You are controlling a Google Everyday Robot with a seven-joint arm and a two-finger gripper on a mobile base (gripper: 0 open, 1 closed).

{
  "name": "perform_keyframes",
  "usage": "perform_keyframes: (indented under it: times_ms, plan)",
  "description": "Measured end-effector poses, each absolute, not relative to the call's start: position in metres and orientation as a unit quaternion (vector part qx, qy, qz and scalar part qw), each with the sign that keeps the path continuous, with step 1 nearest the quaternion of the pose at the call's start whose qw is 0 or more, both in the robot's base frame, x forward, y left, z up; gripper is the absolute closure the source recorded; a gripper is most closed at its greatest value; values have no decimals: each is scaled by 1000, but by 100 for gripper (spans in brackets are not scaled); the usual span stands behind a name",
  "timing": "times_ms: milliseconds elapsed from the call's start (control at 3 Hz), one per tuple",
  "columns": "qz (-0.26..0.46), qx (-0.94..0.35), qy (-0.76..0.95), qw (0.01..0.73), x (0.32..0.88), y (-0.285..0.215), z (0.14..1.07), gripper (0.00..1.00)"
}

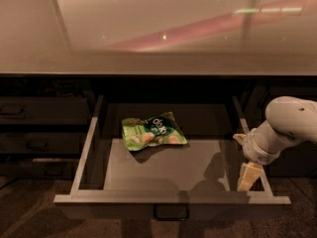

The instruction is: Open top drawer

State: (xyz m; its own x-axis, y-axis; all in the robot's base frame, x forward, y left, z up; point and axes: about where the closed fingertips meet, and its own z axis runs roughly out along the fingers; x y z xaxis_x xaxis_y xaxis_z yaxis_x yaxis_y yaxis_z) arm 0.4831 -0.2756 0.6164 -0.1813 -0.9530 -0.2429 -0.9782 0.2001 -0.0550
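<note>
Since the top drawer (pixel 168 199) stands far out from under the front edge of the bench (pixel 148 33), we judge the opening nearly or fully done. The drawer sits below the middle of the bench's front edge, and its front rim is the part nearest the camera.

- Contents: 1 green snack bag (pixel 153 132), lying toward the back left of the tray.
- Handle (pixel 171 213): 1 small loop, centred under the front rim.
- Gripper (pixel 249 175): pointing down at the drawer's front right corner, by the right side wall. It is released, but we cannot tell whether it touches the wall.

Handling, our judgement: the drawer is a stiff, rigid tray, lightly loaded, and should slide straight on its runners. The best hold is the central loop. A pull at 1 side wall could skew it, and the flat front looks smooth and likely slippery.
</note>
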Motion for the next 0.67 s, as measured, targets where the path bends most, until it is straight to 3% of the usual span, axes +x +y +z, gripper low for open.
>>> perform_keyframes:
  times_ms: [667]
  plan:
    - [53, -646, 752, 121, 455, -270, 615, 0]
